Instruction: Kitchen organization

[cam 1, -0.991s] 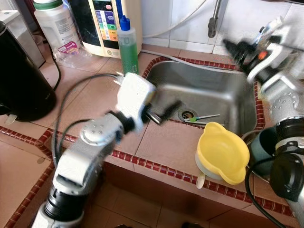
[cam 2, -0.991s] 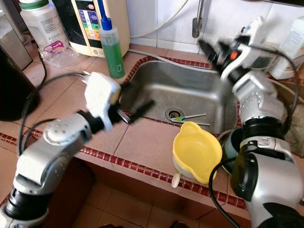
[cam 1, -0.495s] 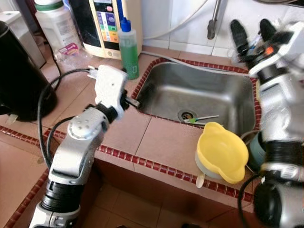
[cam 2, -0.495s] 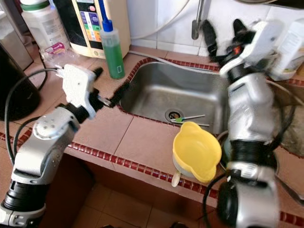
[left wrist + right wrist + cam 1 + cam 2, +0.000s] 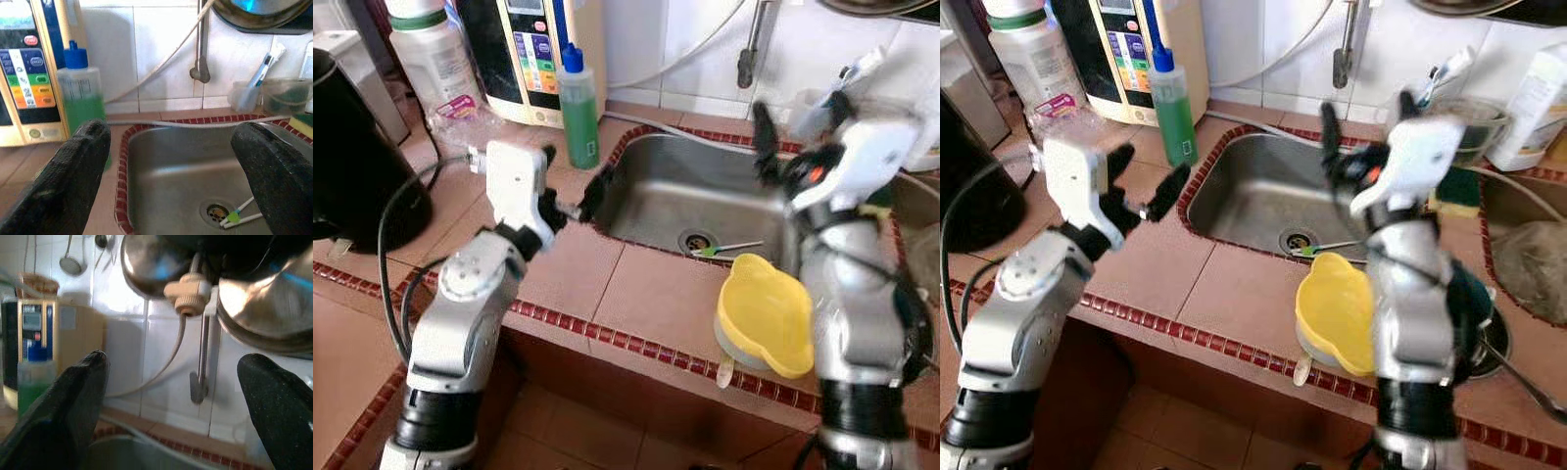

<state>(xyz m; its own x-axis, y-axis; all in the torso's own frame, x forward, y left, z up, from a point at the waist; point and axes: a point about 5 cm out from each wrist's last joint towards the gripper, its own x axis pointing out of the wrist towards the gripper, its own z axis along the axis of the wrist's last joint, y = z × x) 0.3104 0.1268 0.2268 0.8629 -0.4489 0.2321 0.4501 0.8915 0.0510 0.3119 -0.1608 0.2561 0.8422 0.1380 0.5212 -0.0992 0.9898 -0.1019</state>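
Terracotta tiles with red trim cover the worktop [image 5: 636, 294] around a steel sink [image 5: 724, 196]. Both grippers hover empty, fingers spread: left gripper [image 5: 570, 186] at the sink's left edge, right gripper [image 5: 1361, 127] above its basin, likely seeking something to tidy. A yellow bowl [image 5: 764, 313] sits at the front edge; a toothbrush [image 5: 724, 248] lies by the drain.

Left arm is bending at the elbow and reaching forward, wrist level, with the left gripper [image 5: 570, 184] spreading its two black fingers [image 5: 73, 171] wide apart and holding nothing. Right arm is moving mostly level, forearm reaching forward, with the right gripper [image 5: 1363, 116] pointing forward and slightly up, its fingers [image 5: 68, 401] also standing well apart and gripping nothing.
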